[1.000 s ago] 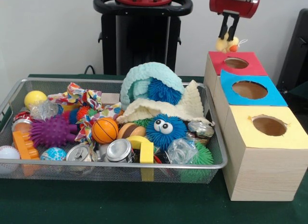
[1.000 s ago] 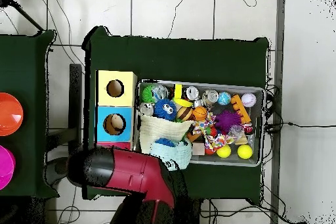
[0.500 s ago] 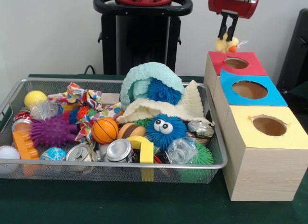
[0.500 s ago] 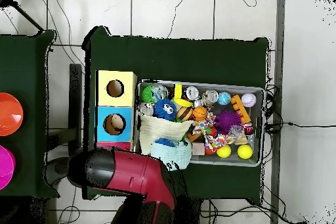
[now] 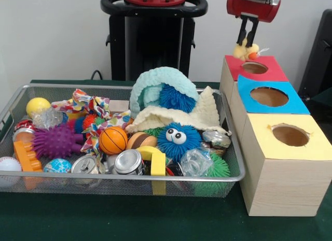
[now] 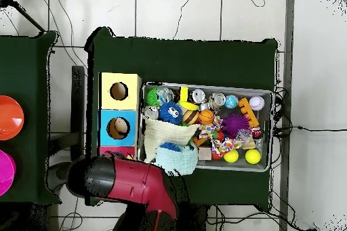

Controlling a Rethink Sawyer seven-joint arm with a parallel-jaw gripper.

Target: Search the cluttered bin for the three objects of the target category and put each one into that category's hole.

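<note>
I am holding the gripper high above the red-topped box, the farthest of 3 boxes lined up beside the wire bin on the green worktop. The fingers are pinched narrow on a small yellow plush duck with an orange bill, which is hanging just over the back-left corner of the red top, not yet centred on its hole; I judge it is being carried there because that hole stands for its category, so a short shift toward the hole is needed before letting go. The blue-topped box and the yellow-topped box are sitting in front with holes open and nothing in them that I can see. The bin is staying crowded: a mint knit hat, a cream cloth, a blue furry ball with eyes, a mini basketball, cans and spiky balls. In the overhead view the arm is covering the red-topped box, so the duck is hidden there.
</note>
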